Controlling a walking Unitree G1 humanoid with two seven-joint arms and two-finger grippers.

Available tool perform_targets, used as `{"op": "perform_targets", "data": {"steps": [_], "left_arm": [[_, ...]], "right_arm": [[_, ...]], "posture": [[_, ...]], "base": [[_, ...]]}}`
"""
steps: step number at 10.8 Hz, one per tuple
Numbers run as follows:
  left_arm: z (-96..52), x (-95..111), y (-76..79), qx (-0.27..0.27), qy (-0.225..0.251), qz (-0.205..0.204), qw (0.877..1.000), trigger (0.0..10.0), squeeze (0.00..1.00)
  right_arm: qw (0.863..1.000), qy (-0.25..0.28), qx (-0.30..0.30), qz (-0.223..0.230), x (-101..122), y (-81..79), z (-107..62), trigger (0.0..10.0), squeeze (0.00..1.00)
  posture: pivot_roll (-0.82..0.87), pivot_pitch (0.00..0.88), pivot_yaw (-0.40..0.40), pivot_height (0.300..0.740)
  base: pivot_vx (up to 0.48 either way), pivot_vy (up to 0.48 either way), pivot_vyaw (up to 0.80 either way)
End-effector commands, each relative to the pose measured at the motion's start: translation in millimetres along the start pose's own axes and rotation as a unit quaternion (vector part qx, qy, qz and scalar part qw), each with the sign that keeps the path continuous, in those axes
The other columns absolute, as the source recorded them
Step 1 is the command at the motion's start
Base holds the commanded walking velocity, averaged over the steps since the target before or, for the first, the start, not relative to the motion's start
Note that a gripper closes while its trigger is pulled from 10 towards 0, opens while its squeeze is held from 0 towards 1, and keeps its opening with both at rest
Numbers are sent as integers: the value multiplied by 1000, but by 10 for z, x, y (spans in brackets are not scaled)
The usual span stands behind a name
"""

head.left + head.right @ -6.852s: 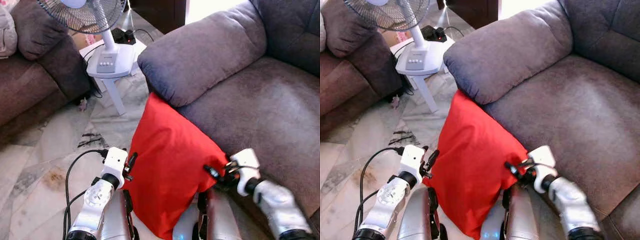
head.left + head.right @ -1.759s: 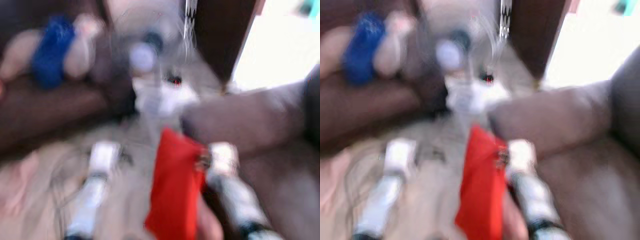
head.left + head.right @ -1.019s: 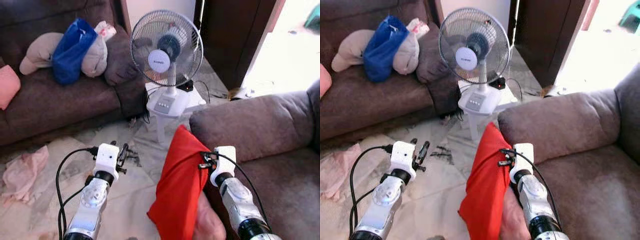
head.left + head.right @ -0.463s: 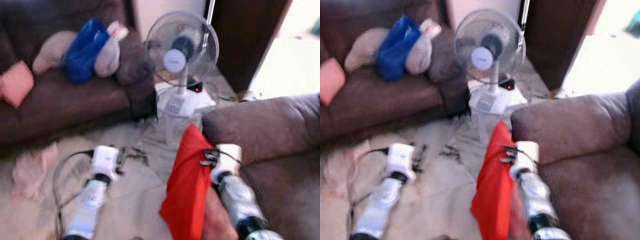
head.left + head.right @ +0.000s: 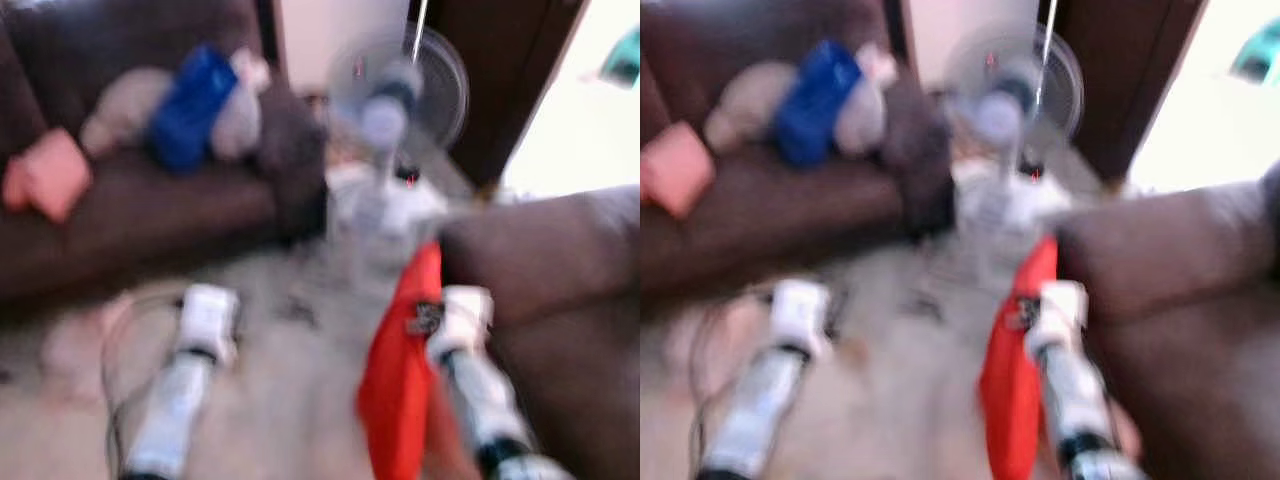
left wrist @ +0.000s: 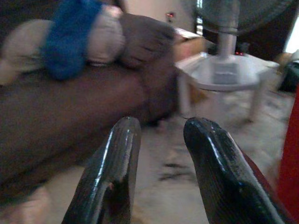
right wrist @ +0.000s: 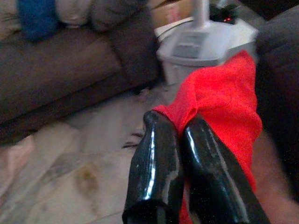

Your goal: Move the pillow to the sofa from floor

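Note:
The eye views are blurred by motion. A red pillow (image 5: pixel 398 395) hangs off the floor beside the grey sofa's armrest (image 5: pixel 540 255). My right gripper (image 7: pixel 177 122) is shut on the pillow's upper corner, and red cloth (image 7: pixel 224 107) bunches just past its fingers. In the left eye view that gripper (image 5: pixel 428 318) sits at the pillow's right edge. My left gripper (image 6: pixel 161 128) is open with nothing between its fingers, held over the floor (image 5: pixel 207 318) to the pillow's left.
A standing fan (image 5: pixel 400 90) on a white stool is straight ahead, close to the grey armrest. A brown sofa (image 5: pixel 150 215) on the left holds a blue bag (image 5: pixel 195 105), beige cushions and a pink pillow (image 5: pixel 45 180). A pink cloth (image 5: pixel 75 350) lies on the marble floor.
The whole picture has slid right and blurred, so the camera has moved. The pillow stays in my right gripper. Earlier it stood on the floor against the sofa between both grippers.

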State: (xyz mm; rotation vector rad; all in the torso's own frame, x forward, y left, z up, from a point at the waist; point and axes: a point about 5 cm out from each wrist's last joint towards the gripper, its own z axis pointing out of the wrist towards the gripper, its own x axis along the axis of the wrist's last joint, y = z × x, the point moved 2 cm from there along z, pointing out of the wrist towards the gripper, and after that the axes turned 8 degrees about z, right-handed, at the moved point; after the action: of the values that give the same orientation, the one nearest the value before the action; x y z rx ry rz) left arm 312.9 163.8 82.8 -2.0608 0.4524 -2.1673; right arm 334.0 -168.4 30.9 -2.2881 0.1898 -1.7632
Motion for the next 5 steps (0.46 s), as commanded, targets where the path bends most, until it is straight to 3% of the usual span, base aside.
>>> {"op": "perform_targets", "data": {"steps": [1,5], "left_arm": [[3,9,93,-12,2,0,1000,10000,0],[-3,-12,87,0,1,-2,1000,10000,0]], "right_arm": [[998,65,9,-17,358,-10,83,10000,0],[997,64,-1,-31,393,67,77,10000,0]], "posture": [[26,33,35,740],[19,18,24,740]], "base": [[0,0,-800],[0,0,-797]]}}
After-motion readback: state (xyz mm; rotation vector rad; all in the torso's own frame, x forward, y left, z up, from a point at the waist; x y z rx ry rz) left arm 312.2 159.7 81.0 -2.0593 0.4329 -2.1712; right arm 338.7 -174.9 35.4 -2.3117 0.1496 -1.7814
